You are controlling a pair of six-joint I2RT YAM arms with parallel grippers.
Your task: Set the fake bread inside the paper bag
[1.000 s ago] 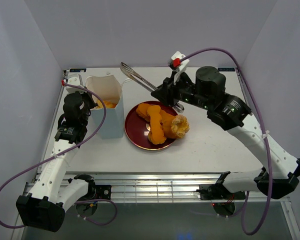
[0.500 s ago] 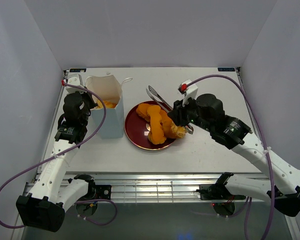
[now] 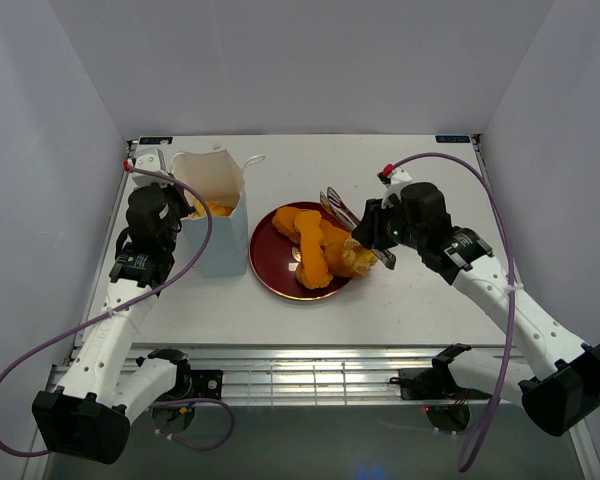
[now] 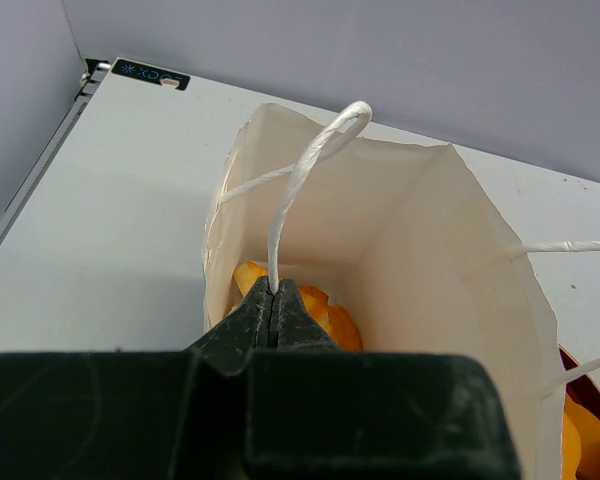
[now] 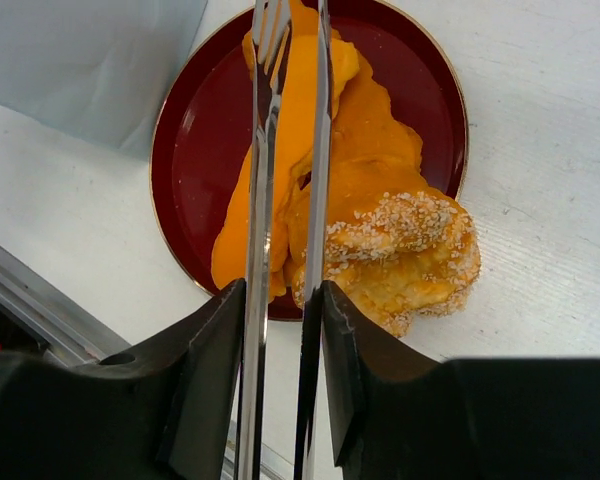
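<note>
The white paper bag [image 3: 215, 215] stands upright at the left, mouth open, with orange fake bread [image 4: 325, 310] lying in its bottom. My left gripper [image 4: 273, 300] is shut on the bag's near cord handle [image 4: 300, 170]. More fake bread [image 3: 315, 245] is piled on the dark red plate [image 3: 270, 265]: long orange pieces and a sesame-crusted roll [image 5: 405, 245]. My right gripper [image 5: 283, 290] is shut on a pair of metal tongs [image 5: 320, 150]. The two arms of the tongs stand slightly apart above the long piece, with nothing between them.
The plate sits right beside the bag's right wall [image 4: 450, 300]. Grey walls close in the table [image 3: 420, 290] on three sides. A metal rail [image 3: 310, 375] runs along the near edge, between the arm bases.
My right arm has swung the tongs from the back of the table, near the bag, down over the plate, and their arms have spread a little. The left arm has not moved.
</note>
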